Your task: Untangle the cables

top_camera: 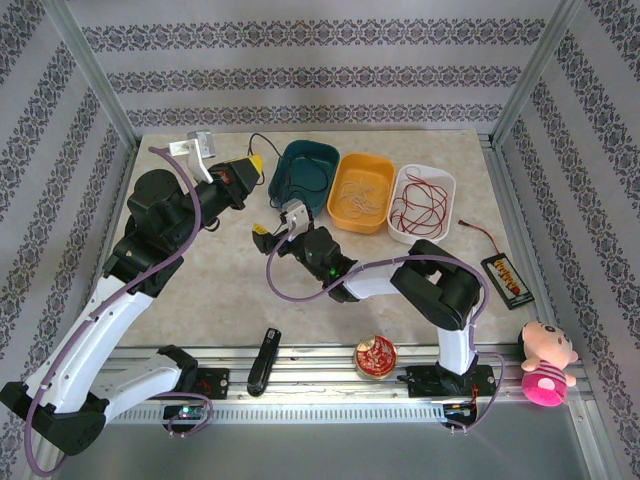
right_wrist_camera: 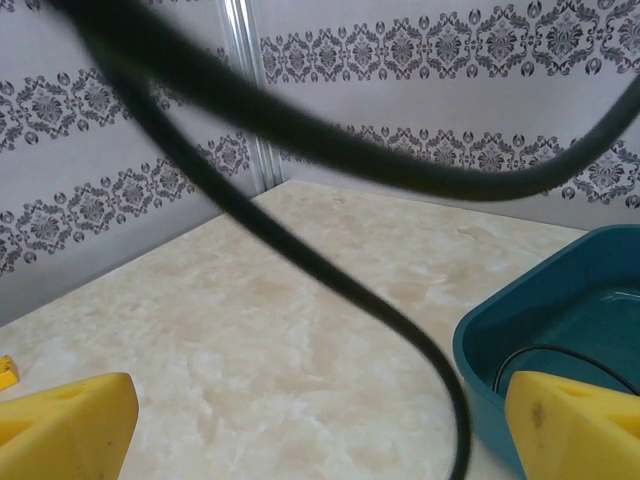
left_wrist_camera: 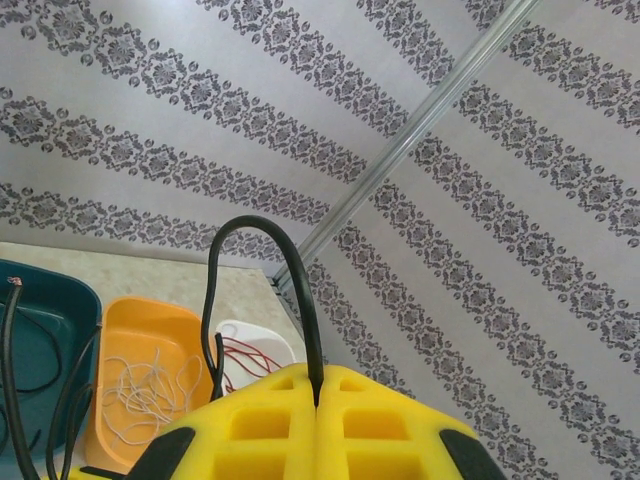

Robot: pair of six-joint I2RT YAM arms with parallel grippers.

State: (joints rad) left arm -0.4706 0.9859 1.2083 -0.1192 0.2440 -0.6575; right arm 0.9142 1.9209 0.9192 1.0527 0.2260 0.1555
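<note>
Beige marbled table top (top_camera: 210, 290), patterned walls all round. White-and-black left arm (top_camera: 150, 215) reaches to the far left part of the table. Right arm (top_camera: 430, 285) is folded low, pointing left toward mid-table.

Three plastic trays sit in a row at the far side, each just beside the next:
- Teal oval tray (top_camera: 322, 152) holds loops of thin black cable (top_camera: 262, 140).
- Orange oval tray (top_camera: 340, 215) holds thin white cables (top_camera: 365, 192).
- White oval tray (top_camera: 448, 195) holds thin red cables (top_camera: 420, 205).

Pink plush toy (top_camera: 545, 362) is at the near right, off the table top. Black flat card with orange print (top_camera: 506, 278) lies at the right edge. Red round tin (top_camera: 376, 356) and black oblong tool (top_camera: 264, 360) are on the near rail.

Left gripper (left_wrist_camera: 316, 400), yellow fingers, is clenched on the black cable. In the left wrist view the strand arches up out of the pinch and drops toward the teal tray. It sits raised, just left of that tray.

Right gripper (right_wrist_camera: 320, 430) is released, its yellow fingers (right_wrist_camera: 65, 425) spread wide and low over the table, near the teal tray's front-left corner. In the right wrist view the black cable crosses blurred close to the lens and runs down between the fingers. I cannot tell whether it touches either.
</note>
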